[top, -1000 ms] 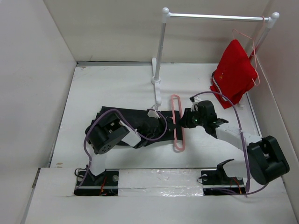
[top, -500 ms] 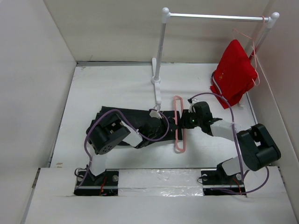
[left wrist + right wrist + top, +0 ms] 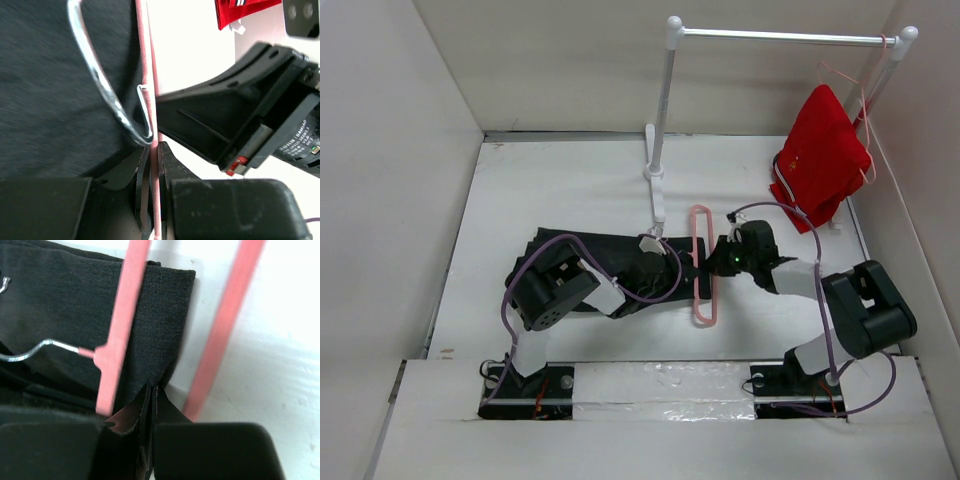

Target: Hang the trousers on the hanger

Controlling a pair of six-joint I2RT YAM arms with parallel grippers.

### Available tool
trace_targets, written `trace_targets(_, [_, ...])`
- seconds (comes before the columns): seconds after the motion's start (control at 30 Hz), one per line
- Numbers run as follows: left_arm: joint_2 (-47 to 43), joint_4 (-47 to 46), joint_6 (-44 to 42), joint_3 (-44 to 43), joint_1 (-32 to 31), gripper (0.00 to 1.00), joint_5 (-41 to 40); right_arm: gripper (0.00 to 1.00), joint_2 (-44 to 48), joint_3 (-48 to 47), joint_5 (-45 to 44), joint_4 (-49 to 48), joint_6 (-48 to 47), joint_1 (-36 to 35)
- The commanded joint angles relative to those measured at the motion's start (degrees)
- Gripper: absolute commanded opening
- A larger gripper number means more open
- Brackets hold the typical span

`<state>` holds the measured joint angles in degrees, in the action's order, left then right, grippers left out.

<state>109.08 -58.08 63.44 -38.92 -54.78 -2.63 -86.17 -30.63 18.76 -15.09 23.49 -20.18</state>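
Note:
The black trousers lie folded flat mid-table, their right edge under the pale-pink hanger. My left gripper reaches across them and is shut on the hanger's left bar. In the left wrist view the pink bar runs between the closed jaws, beside the metal hook. My right gripper comes in from the right and is shut on the trousers' edge. In the right wrist view the black cloth is pinched at the fingertips, between the hanger's two bars.
A white clothes rack stands at the back, its rail running to the right wall. A red garment hangs from the rail's right end on another thin hanger. White walls close in the table on the left, back and right.
My right gripper has come down onto the trousers' edge and closed on it, with the right arm's elbow folding in. The left arm and hanger have not moved.

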Motion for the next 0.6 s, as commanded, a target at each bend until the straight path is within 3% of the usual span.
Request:
trace_targets(0.0, [-0.97, -0.89, -4.02, 1.03, 0.2, 0.0, -3.34, 0.0, 4.41, 2.24, 0.75, -3.28, 0.95, 1.73])
trace_targets(0.57, [-10.99, 3.68, -10.26, 10.79, 3.63, 0.0, -9.41, 0.0, 31.23, 3.12, 3.38, 12.37, -0.99, 20.09])
